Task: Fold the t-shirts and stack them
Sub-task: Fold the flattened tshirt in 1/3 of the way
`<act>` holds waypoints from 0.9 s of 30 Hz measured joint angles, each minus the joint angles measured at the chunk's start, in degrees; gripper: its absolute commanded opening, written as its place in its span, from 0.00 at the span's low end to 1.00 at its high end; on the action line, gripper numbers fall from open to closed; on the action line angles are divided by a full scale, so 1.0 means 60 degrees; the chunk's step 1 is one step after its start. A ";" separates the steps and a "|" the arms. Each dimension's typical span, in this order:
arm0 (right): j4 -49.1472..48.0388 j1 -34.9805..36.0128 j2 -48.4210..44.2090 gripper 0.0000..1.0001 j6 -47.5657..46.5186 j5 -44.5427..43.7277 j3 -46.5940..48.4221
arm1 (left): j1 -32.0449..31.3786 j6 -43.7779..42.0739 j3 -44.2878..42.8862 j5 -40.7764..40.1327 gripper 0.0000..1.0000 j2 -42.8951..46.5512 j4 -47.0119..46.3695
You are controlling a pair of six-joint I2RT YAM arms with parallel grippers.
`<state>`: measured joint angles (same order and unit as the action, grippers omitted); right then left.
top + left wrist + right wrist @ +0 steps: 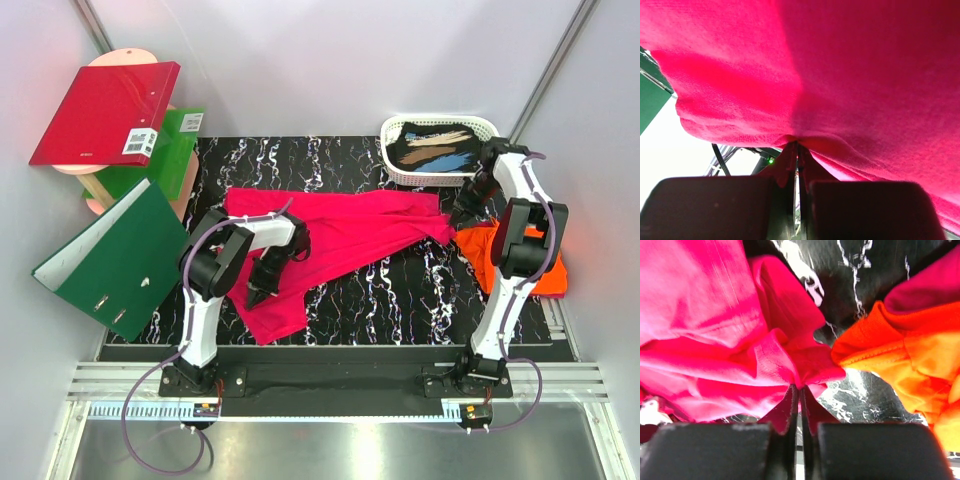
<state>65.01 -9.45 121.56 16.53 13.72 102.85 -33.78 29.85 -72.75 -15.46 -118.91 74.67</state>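
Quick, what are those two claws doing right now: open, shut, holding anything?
Left gripper: closed, pinching the pink shirt.
Right gripper: closed, pinching the pink shirt too.

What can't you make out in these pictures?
- Top view: orange t-shirt, largely hidden behind the right arm.
- Left wrist view: pink t-shirt fills most of the frame, hiding much of what's beyond.
- Top view: white basket contents, too small to identify.
- Top view: red binder label, too small to read.
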 measured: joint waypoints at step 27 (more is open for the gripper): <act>-0.1166 -0.0259 -0.2248 0.73 -0.0076 0.0364 -0.3588 | 0.0018 -0.0004 -0.0011 -0.0725 0.00 -0.0142 0.0222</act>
<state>58.02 -11.00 108.07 16.08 15.90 81.32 -33.67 29.82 -72.82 -19.81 -119.77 76.01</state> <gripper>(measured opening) 0.739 0.009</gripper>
